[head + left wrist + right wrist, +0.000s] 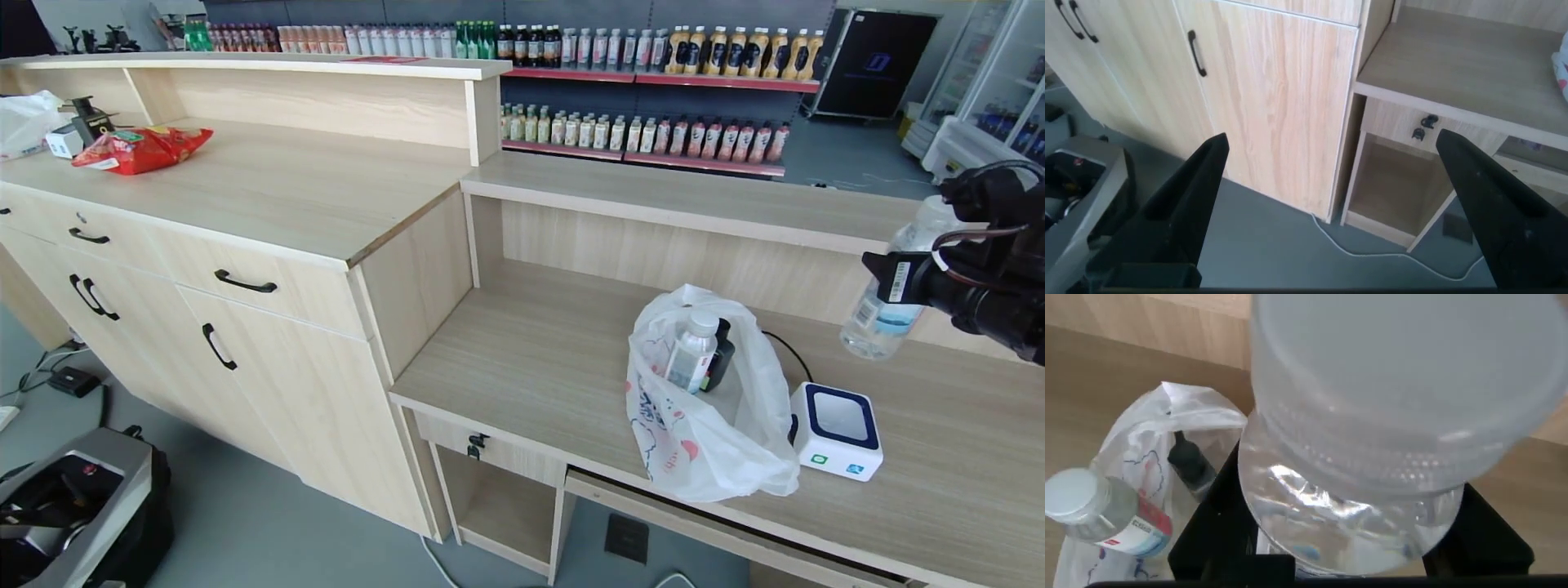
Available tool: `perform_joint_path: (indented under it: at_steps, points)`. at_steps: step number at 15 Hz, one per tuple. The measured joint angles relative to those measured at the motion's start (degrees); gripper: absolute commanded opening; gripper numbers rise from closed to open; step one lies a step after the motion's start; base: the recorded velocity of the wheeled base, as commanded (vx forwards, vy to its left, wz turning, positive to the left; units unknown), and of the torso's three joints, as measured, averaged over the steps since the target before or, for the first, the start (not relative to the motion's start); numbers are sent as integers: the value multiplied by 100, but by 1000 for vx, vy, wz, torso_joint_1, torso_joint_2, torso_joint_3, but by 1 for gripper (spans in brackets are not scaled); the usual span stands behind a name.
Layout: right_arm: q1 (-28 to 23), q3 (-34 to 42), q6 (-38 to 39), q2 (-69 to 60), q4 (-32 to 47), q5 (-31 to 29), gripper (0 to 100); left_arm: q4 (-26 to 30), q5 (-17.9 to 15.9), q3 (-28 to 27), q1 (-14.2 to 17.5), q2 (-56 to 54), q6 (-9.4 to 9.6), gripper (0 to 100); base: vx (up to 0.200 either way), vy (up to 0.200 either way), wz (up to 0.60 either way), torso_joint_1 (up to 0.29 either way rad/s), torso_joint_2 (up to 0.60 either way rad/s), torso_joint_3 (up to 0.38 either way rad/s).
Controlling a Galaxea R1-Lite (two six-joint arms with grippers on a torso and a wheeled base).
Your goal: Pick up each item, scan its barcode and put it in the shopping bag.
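Your right fingers [919, 286] gripped a clear plastic water bottle [880, 325] above the wooden surface [963, 425]; left fingers [1192, 200] gaped wide.

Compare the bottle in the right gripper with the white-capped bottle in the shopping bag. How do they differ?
The held bottle hangs tilted above the counter, clamped in the right gripper; the bagged bottle stands nearly upright inside the shopping bag. The held bottle has a pale blue label; the bagged bottle has a white one with a red patch. Both are clear plastic bottles.
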Motion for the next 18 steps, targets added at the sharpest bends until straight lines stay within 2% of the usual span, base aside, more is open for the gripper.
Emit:
perform_joint_path:
  at_steps: [9,18]
  points:
    - [429,532,119,1508,-2306,245,0,-7,-2,2,2,0,0,100,0,0,0,0,0,0]
    - [663,590,240,2161,-2609,747,0,-7,-2,2,2,0,0,100,0,0,0,0,0,0]
